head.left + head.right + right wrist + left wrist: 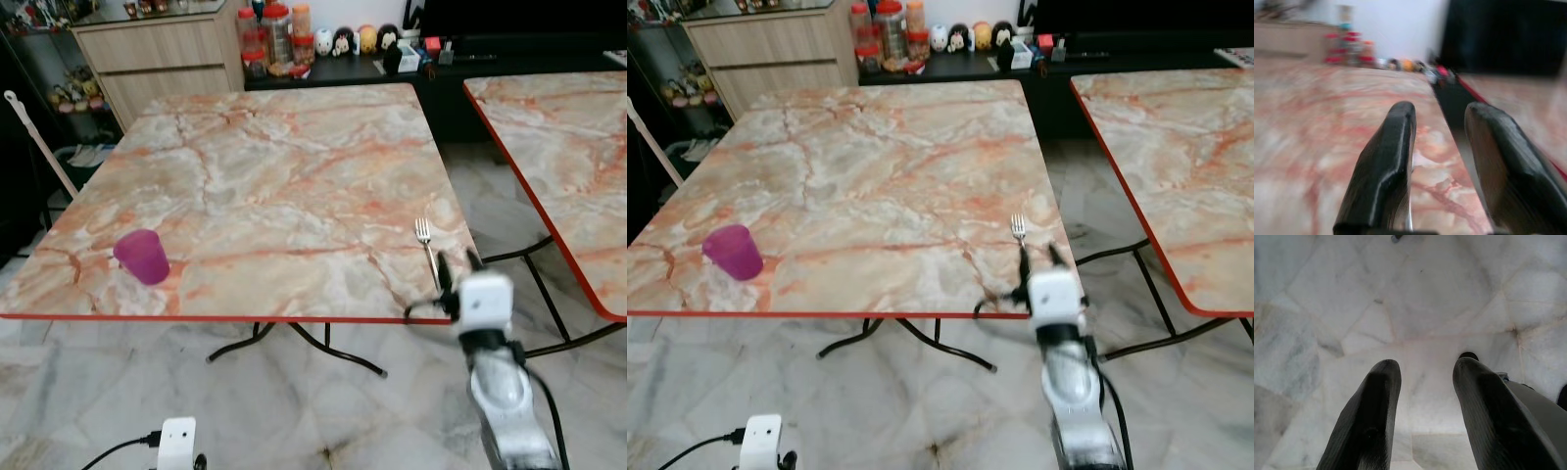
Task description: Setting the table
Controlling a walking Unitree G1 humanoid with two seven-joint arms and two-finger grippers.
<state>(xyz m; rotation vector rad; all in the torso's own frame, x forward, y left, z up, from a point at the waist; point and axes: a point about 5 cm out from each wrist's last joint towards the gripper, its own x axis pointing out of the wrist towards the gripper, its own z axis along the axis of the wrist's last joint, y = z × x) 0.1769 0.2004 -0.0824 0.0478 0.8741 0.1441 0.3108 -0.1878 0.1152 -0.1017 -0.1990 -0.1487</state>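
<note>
A silver fork [424,238] lies near the front right edge of the marble table [265,186], tines pointing away from me. My right gripper [458,266] hovers open at the table's edge over the fork's handle end. In the right wrist view the handle [1409,218] shows just under one black finger [1386,166], with nothing held between the two. A purple cup [143,257] stands at the front left of the table. My left gripper [1422,401] hangs low and open above the floor.
A second marble table [568,147] stands to the right, across a narrow gap of tiled floor [495,211]. Behind are a wooden cabinet [157,59] and a dark shelf with jars [279,34] and figurines. A white stick [34,137] leans at the left.
</note>
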